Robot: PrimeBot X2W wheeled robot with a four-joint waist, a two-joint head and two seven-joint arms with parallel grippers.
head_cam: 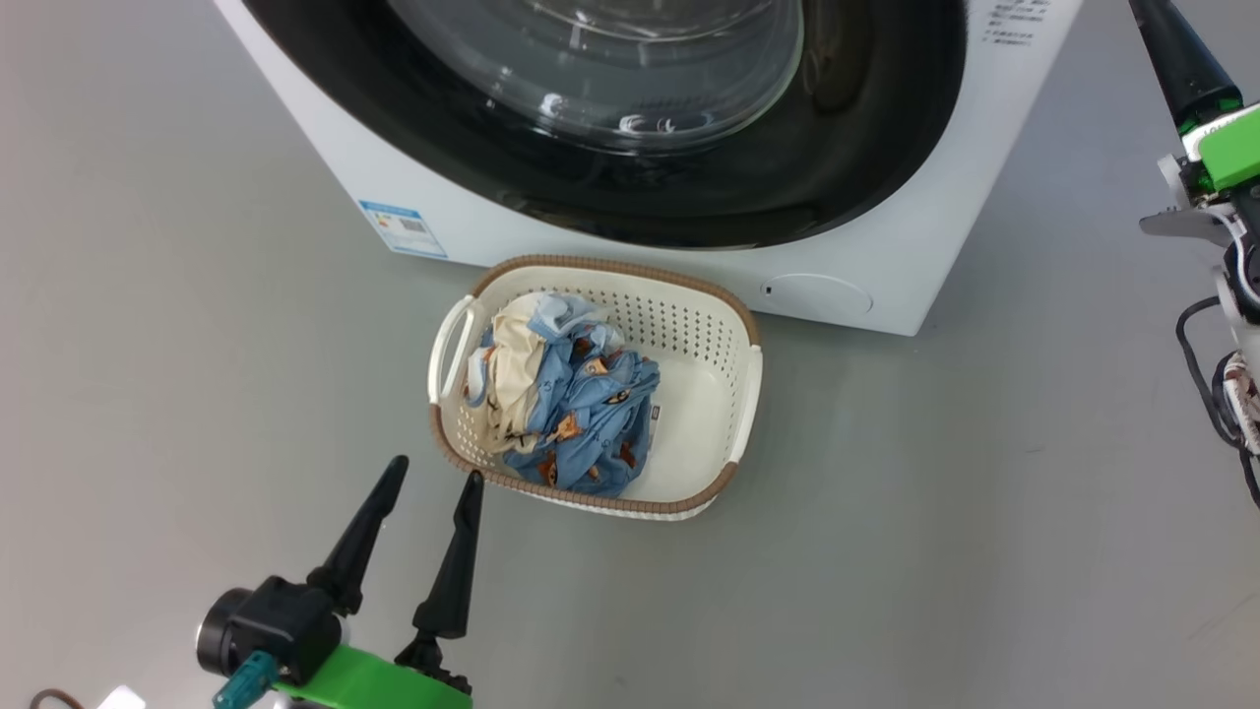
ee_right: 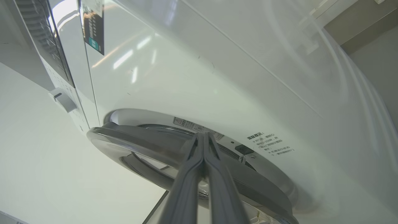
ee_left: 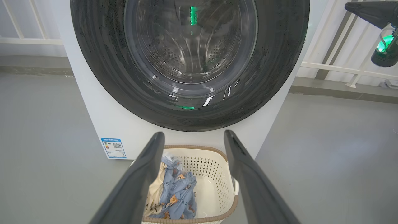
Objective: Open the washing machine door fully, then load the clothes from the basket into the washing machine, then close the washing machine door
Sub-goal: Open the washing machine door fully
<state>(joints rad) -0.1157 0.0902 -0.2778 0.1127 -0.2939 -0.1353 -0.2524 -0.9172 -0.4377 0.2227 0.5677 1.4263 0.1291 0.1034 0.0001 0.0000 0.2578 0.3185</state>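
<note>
Left pincer (head_cam: pixel 437 470): spread open, empty. Just ahead: basket (head_cam: pixel 711 379), long axis crosswise, holding clothes (head_cam: pixel 581 414). Beyond: washing machine (head_cam: pixel 886 266), blue label (head_cam: pixel 402 228) ahead-left, print too small to read. Right pincer (ee_right: pixel 203 134): pressed closed, tips short of door (ee_right: pixel 130 137) rim.

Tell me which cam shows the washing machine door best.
Left wrist view: the washing machine door sits nearly face-on, black rim and glass bowl visible, only the top cropped. Head view catches just its lower part from above. Right wrist view sees its rim edge-on, past the shut right claw.
</note>
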